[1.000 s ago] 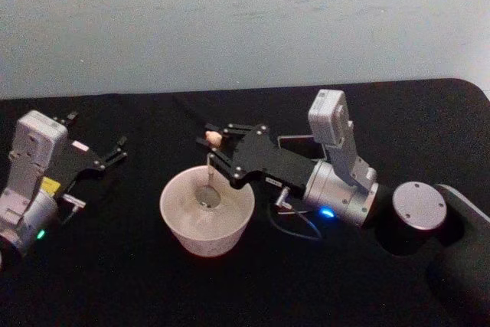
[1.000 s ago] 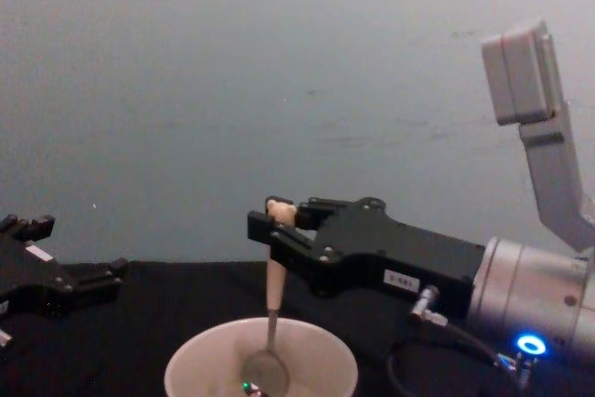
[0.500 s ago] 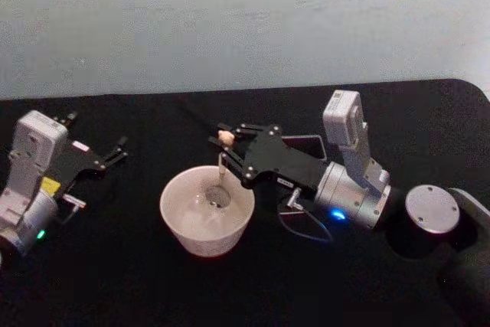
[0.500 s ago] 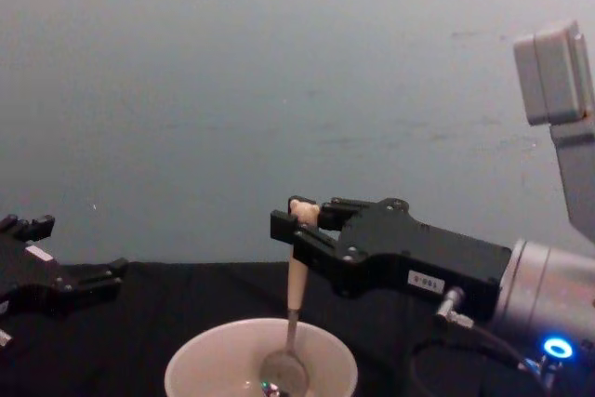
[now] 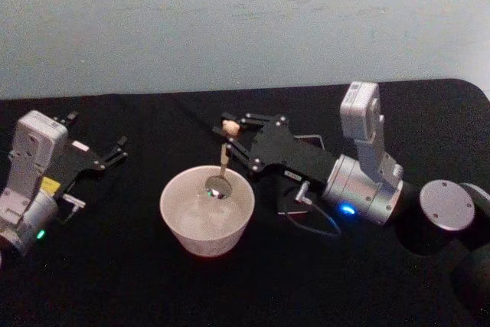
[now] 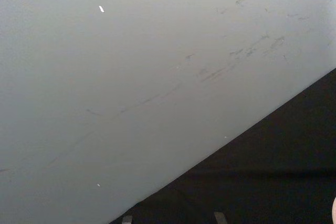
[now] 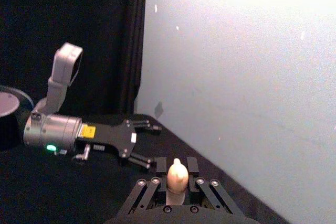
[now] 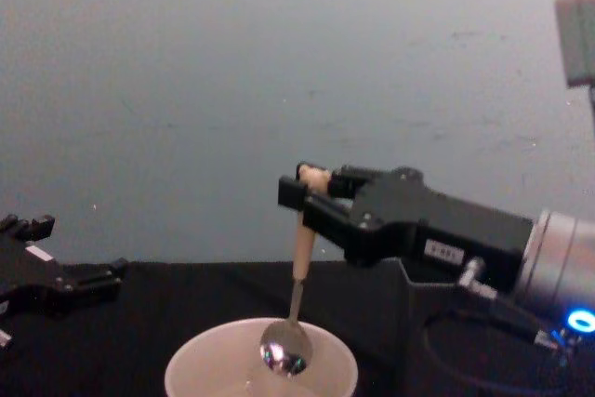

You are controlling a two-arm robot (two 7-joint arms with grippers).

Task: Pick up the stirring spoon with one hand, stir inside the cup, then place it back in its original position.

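Note:
My right gripper point(image 5: 227, 135) is shut on the cream handle of the stirring spoon point(image 5: 223, 160), which hangs nearly upright over the cup point(image 5: 184, 223). In the chest view the spoon's shiny bowl point(image 8: 285, 355) sits about level with the cup's rim point(image 8: 191, 356), toward its right side, below the right gripper point(image 8: 305, 189). The bear-head top point(image 7: 177, 174) pokes up between the shut fingers. The dark square holder point(image 5: 315, 138) shows partly behind the right gripper's body. My left gripper point(image 5: 98, 131) rests open at the table's left, away from the cup.
A black cloth covers the table point(image 5: 115, 281), with a pale wall behind. The right arm's cable point(image 5: 306, 223) hangs in a loop just right of the cup. The left arm point(image 7: 58, 129) lies along the table's left side.
The right gripper has moved right and up with the spoon. The spoon's bowl has risen from the cup's bottom to about rim level. The left arm has not moved.

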